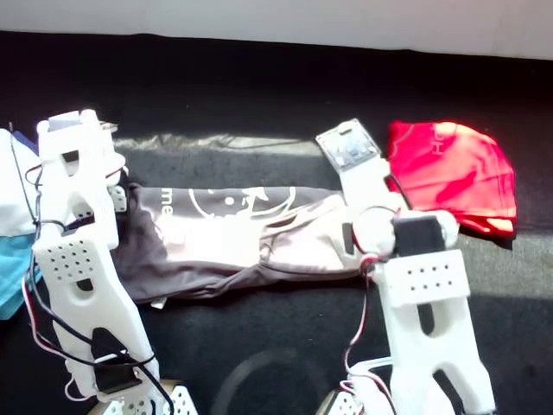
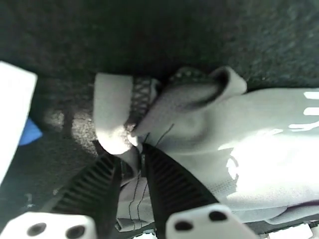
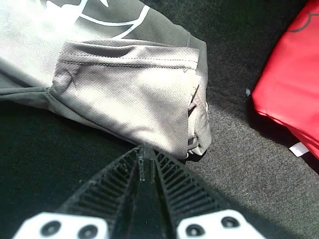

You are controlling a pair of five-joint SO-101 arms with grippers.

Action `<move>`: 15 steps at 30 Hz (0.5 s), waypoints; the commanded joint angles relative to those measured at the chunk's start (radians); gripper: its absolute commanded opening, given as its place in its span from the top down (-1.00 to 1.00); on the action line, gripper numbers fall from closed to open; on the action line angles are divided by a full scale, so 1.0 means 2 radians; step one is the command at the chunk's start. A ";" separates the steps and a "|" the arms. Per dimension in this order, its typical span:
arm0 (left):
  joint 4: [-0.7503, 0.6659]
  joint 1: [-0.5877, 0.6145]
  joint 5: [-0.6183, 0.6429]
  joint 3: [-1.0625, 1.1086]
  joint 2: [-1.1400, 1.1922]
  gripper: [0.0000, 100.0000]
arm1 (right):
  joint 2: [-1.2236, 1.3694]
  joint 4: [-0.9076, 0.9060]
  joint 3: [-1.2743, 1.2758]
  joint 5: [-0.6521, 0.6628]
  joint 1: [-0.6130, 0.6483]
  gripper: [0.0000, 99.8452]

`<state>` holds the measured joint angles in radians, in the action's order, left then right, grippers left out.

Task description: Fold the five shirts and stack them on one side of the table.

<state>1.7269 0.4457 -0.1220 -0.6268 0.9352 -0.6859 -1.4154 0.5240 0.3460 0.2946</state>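
On the table (image 1: 259, 78), the folded shirt (image 1: 454, 173) lies right of the spread shirt (image 1: 233, 233).

The grey shirt (image 1: 225, 238) bears a white printed graphic; the red shirt (image 1: 454, 173) shows pale lettering. The desk (image 1: 259, 78) is black; another cloth (image 1: 9, 216) is white and blue.

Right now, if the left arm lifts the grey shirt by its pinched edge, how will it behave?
Probably floppy: the grey shirt lies in soft wrinkles and bunches at the left fingers. Likely light, being thin mesh fabric. Its loose fold would probably fall open.
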 commanded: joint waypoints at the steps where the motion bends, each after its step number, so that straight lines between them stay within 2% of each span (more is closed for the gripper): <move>1: 0.012 0.040 -0.024 -0.004 -0.020 0.98 | -0.050 -0.023 -0.006 0.000 0.001 0.98; 5: 0.018 0.063 -0.041 -0.001 -0.080 0.98 | -0.086 -0.017 0.046 0.000 -0.015 0.98; 9: 0.020 0.057 -0.048 0.023 -0.164 0.98 | -0.118 0.020 0.112 0.000 -0.064 0.98; 12: 0.020 0.023 -0.048 0.085 -0.244 0.98 | -0.138 0.053 0.162 0.000 -0.101 0.98; 15: 0.019 -0.036 -0.044 0.151 -0.321 0.98 | -0.157 0.076 0.206 0.000 -0.130 0.98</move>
<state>1.7530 0.4826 -0.2110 -0.4135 0.4780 -0.9590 -1.3080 0.8800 0.3460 0.0905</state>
